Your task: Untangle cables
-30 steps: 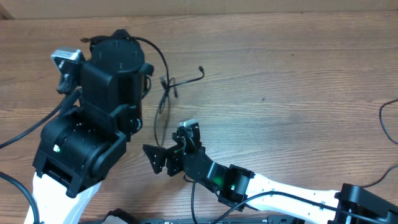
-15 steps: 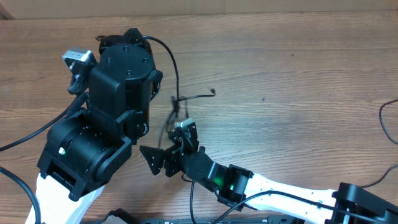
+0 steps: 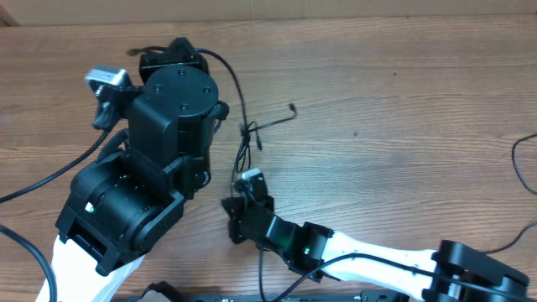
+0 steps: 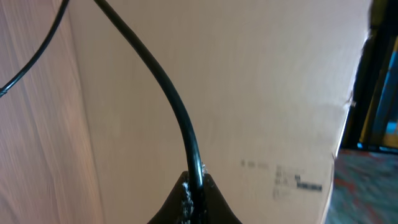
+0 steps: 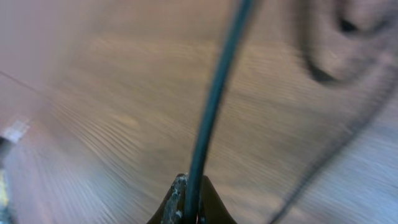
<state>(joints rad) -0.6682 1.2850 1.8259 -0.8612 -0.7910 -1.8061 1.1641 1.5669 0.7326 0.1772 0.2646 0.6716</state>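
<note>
The cables (image 3: pixel 245 126) are thin black cords tangled in a small knot hanging above the wooden table (image 3: pixel 403 92), with one plug end (image 3: pixel 292 107) sticking out to the right. One strand arcs up from the knot to my left gripper (image 3: pixel 191 55), which is shut on it. The left wrist view shows this cable (image 4: pixel 168 93) pinched between the jaws of the left gripper (image 4: pixel 196 186). Another strand drops from the knot to my right gripper (image 3: pixel 230 206). In the right wrist view the right gripper (image 5: pixel 189 190) is shut on that cable (image 5: pixel 214 93), with a blurred second strand (image 5: pixel 336 143) beside it.
A cardboard wall (image 3: pixel 252 8) runs along the table's far edge, close in front of the left wrist camera as the cardboard wall (image 4: pixel 249 124). A thicker black wire (image 3: pixel 518 164) loops at the right edge. Another thick wire (image 3: pixel 33 180) trails off to the left of the left arm.
The right gripper's jaws, wide open a second ago, have shut on the lower strand. The left arm shifted right with its cable, and the knot and plug end moved right with it.
</note>
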